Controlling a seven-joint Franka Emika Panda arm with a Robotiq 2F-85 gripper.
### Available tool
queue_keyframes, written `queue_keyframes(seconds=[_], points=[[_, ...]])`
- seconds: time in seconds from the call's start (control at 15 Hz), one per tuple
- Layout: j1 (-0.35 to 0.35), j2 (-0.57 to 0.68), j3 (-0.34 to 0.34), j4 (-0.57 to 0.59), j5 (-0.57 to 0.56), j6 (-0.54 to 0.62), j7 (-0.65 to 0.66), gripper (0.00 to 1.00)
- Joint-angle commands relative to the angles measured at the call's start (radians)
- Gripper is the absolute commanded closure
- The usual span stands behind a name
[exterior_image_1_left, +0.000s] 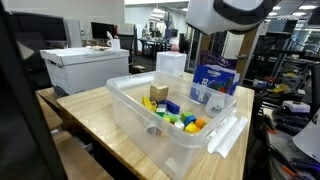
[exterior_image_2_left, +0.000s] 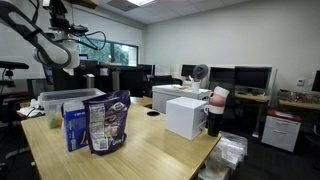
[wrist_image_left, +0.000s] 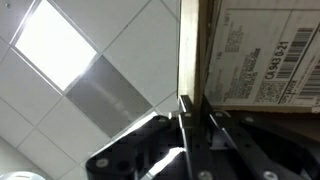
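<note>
My gripper (wrist_image_left: 197, 115) points up at the ceiling in the wrist view. Its two dark fingers stand close together, and I see the edge of a cardboard box held between them. The cardboard box with a printed label (wrist_image_left: 265, 50) is right beside the fingertips, and its pale edge runs between them. In an exterior view the arm (exterior_image_2_left: 50, 50) is raised high at the far left, above the table. In an exterior view only a white and black part of the arm (exterior_image_1_left: 230, 12) shows at the top edge.
A clear plastic bin (exterior_image_1_left: 225, 140) with several coloured blocks (exterior_image_1_left: 175, 112) sits on the wooden table (exterior_image_1_left: 100, 115). A purple snack bag (exterior_image_1_left: 213, 80) and a white box (exterior_image_1_left: 80, 68) stand behind it. The bag (exterior_image_2_left: 108, 122), a blue carton (exterior_image_2_left: 73, 125) and a white box (exterior_image_2_left: 187, 115) show in an exterior view.
</note>
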Motion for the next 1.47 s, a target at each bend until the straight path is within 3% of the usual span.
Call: queue_keyframes(seconds=[0.0, 0.33, 0.53, 0.6, 0.67, 1.07, 1.4], points=[[-0.148, -0.035, 0.113, 0.099, 0.0, 0.008, 0.023, 0.95], [-0.285, -0.053, 0.238, 0.155, 0.011, 0.039, 0.018, 0.95], [-0.31, -0.06, 0.266, 0.155, 0.004, 0.104, 0.001, 0.95], [-0.301, -0.053, 0.264, 0.149, 0.003, 0.157, -0.026, 0.95], [-0.25, -0.082, 0.216, 0.138, 0.056, 0.169, 0.033, 0.96], [-0.22, -0.055, 0.224, 0.131, 0.193, 0.162, 0.03, 0.96], [-0.202, -0.046, 0.228, 0.136, 0.339, 0.223, 0.008, 0.97]])
